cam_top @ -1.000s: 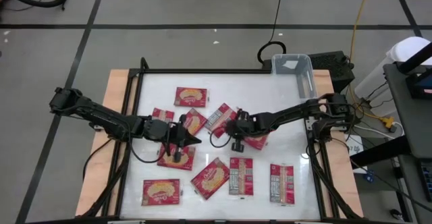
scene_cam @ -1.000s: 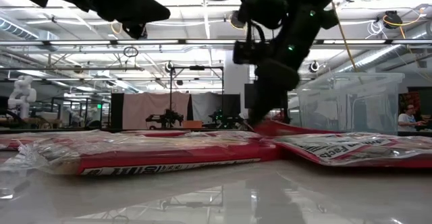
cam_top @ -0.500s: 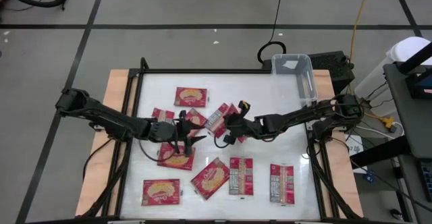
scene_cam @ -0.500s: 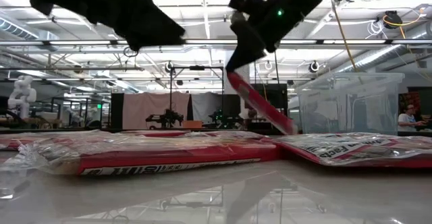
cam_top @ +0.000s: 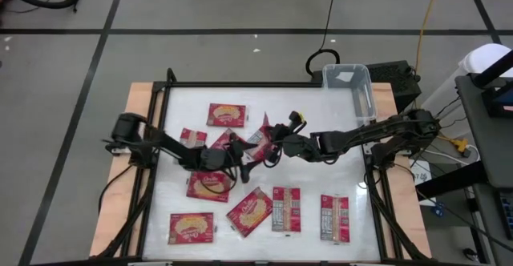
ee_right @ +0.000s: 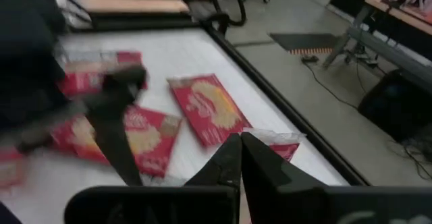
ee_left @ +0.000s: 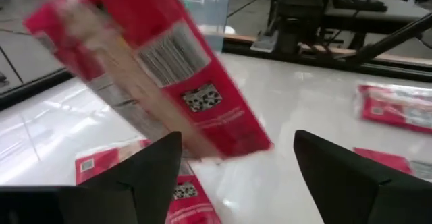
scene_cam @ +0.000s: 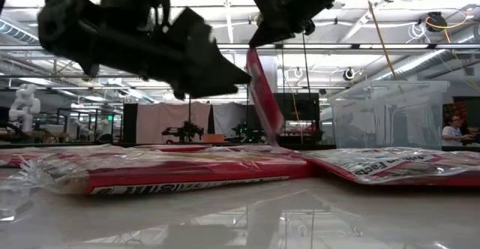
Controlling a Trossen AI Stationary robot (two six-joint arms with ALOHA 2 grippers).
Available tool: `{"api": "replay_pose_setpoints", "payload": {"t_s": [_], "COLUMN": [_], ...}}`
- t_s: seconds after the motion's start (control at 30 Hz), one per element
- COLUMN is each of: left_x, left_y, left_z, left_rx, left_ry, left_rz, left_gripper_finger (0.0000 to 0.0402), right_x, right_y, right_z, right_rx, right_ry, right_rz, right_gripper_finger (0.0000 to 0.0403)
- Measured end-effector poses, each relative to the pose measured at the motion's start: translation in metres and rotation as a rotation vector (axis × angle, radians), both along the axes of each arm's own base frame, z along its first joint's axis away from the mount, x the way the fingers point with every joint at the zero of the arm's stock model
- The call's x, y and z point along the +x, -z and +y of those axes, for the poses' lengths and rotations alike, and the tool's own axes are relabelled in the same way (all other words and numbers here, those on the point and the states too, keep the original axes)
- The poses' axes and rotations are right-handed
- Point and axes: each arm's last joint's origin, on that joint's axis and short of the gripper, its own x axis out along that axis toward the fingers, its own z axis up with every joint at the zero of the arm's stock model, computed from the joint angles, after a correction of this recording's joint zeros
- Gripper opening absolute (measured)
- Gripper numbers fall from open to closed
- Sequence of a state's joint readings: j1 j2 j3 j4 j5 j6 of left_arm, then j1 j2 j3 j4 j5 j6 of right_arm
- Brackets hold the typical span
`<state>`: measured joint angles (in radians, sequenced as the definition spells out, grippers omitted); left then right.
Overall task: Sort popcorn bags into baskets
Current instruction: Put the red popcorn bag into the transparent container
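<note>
The white glossy table (cam_top: 160, 130) is strewn with flat red popcorn bags (cam_top: 286, 209); the clear plastic rectangular basket (cam_top: 349, 78) stands at its far right corner. One lifted bag (scene_cam: 264, 99) hangs steeply tilted, pinched in the clenched right gripper (cam_top: 278, 131), between basket and released left gripper (cam_top: 240, 155). Its print looks unreadable.
</note>
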<state>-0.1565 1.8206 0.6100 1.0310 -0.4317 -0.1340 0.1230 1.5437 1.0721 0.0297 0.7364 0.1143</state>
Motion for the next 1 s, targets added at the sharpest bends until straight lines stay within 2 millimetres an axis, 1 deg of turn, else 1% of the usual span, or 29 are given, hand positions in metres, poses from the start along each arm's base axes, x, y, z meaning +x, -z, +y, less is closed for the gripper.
{"api": "replay_pose_setpoints", "payload": {"t_s": [0.1,0.17,0.3,0.43,0.57,0.63,0.7,0.83,0.9,1.0], "left_x": [0.011,0.019,0.034,0.042,0.043,0.043,0.042,0.042,0.043,0.043], "left_y": [0.01,0.014,0.012,0.008,0.006,0.006,0.008,0.012,0.012,0.015], "left_z": [0.001,0.003,0.004,0.008,0.01,0.012,0.016,0.031,0.034,0.034], "left_rx": [0.003,-0.002,-0.019,-0.053,-0.092,-0.09,-0.08,-0.074,-0.074,-0.059], "left_ry": [-0.04,-0.079,-0.107,-0.136,-0.159,-0.205,-0.263,-0.29,-0.258,-0.231], "left_rz": [0.001,-0.001,-0.032,-0.065,-0.088,-0.09,-0.072,-0.034,-0.024,0.014], "left_gripper_finger": [0.03,0.0304,0.0312,0.0316,0.0315,0.0312,0.0305,0.0277,0.0254,0.0207], "right_x": [0.001,0.001,0.001,0.001,0.0,0.0,0.001,0.001,0.001,0.0], "right_y": [-0.001,-0.002,-0.003,-0.002,-0.003,-0.003,-0.004,-0.005,-0.005,-0.005], "right_z": [0.0,0.0,-0.001,-0.001,-0.002,-0.003,-0.003,-0.001,0.001,0.006], "right_rx": [0.0,0.003,-0.018,-0.012,-0.035,-0.036,-0.033,-0.016,-0.017,-0.017], "right_ry": [-0.001,0.009,0.047,0.052,0.095,0.098,0.098,0.097,0.09,0.076], "right_rz": [-0.015,-0.028,-0.037,-0.038,-0.042,-0.046,-0.062,-0.086,-0.084,-0.08], "right_gripper_finger": [0.0,0.0,0.0,0.0,0.0,0.0,0.0,0.0,0.0,0.0]}}
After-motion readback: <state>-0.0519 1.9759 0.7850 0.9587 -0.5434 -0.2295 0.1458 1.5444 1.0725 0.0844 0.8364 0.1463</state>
